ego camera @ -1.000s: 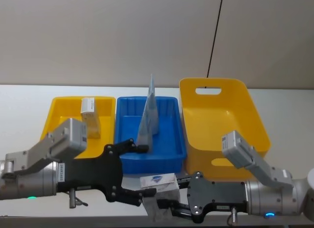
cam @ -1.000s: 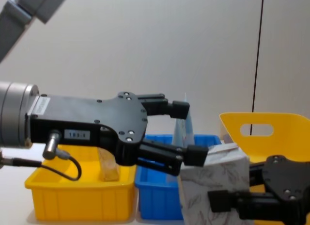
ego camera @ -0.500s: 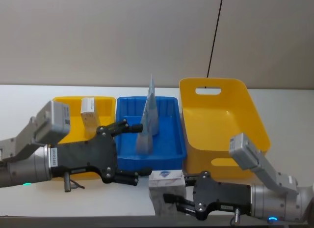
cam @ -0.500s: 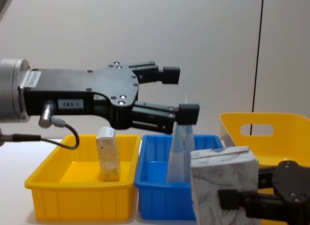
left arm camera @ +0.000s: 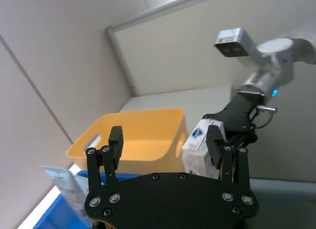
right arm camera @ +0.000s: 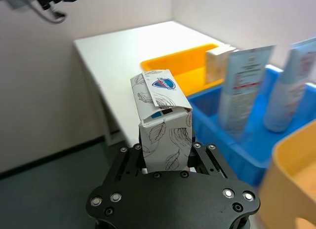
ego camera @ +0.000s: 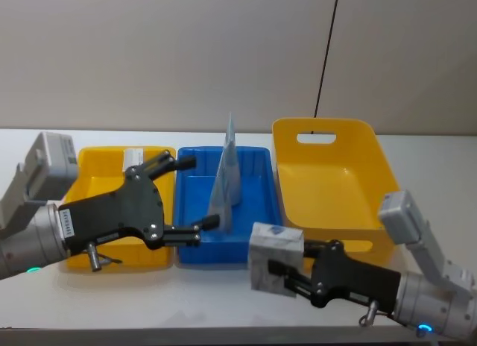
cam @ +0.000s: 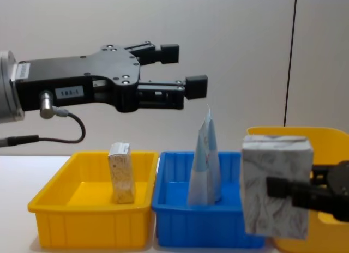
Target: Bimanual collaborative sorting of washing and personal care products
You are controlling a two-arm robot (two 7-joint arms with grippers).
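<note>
Right gripper [ego camera: 277,273], reaching level, clamps the leaf-patterned box [ego camera: 274,249]; left gripper [ego camera: 198,192] hovers spread wide; below it, blue bin [ego camera: 257,245] holds tubes [ego camera: 226,174].

place: robot lab | cues: bare white table [ego camera: 440,159], plain grey wall [ego camera: 149,55]

**Black claws on silver arms**

Left gripper [cam: 184,69] and right gripper [ego camera: 279,270] are flat black plates dotted with silver screws [left arm camera: 155,176], on round silver-grey wrists [ego camera: 33,238]. The left carries a white numbered label [cam: 68,92] and a looping black cable [cam: 81,134].
</note>
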